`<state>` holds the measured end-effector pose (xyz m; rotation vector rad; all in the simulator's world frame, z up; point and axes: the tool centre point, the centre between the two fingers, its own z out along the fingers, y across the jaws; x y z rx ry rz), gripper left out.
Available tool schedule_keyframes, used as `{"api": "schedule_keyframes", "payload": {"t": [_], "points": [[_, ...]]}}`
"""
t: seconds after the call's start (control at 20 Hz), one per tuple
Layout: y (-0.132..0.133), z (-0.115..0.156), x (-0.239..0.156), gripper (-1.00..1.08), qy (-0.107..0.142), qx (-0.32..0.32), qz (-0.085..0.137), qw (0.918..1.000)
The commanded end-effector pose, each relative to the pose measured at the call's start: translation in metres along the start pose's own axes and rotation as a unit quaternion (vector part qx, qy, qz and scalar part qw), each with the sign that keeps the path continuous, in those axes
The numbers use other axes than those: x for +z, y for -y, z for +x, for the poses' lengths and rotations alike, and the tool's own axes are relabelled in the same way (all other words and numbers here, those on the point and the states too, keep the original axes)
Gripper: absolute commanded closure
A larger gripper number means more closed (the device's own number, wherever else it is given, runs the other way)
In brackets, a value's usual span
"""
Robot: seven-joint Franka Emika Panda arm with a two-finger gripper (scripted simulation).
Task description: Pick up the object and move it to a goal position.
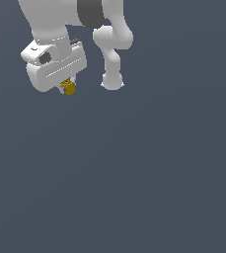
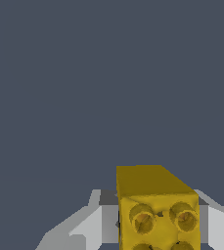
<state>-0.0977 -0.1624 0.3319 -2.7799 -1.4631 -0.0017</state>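
- Because the two pale grey fingers (image 2: pixel 91 222) sit tight against either side of the small yellow-gold studded block (image 2: pixel 155 210), I read the white robot gripper (image 1: pixel 68 85) as clenched on it; the wrist view shows flat grey pads flanking the block with no gap I can make out.
- The block sits between the fingertips, its round studs facing the wrist camera, and in the exterior view only a small gold nub (image 1: pixel 69 88) pokes out beneath the bulky white hand.
- From where I stand, the hold looks shallow: the block seems gripped near the finger ends, so a sharp swing or sudden stop could let it slide out or twist between the pads.
- It also sits off to one side of the wrist picture rather than centred, which, if the pads bite unevenly, could let it pivot as the arm moves.
- Whether the block is clear of the flat slate-grey floor (image 1: pixel 134 188) or touching it, I cannot tell; no shadow helps. If it is low, a sideways move could drag it and knock it loose.
- No goal marker shows in either view, so the arm could overshoot or stop short without any visible cue.
- The white jointed arm (image 1: pixel 112 54) is folded close behind the hand, towards the exterior view's right; a long reach from here might force an awkward wrist turn that jolts the grasp.
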Motion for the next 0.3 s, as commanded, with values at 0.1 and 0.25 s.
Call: {"api": "schedule_keyframes", "payload": {"t": [0.1, 0.25], "points": [[-0.0022, -0.0037, -0.0058, 1.08, 0.001, 0.0, 0.0, 1.0], [-0.0025, -0.0026, -0.0045, 1.08, 0.001, 0.0, 0.0, 1.0]]}}
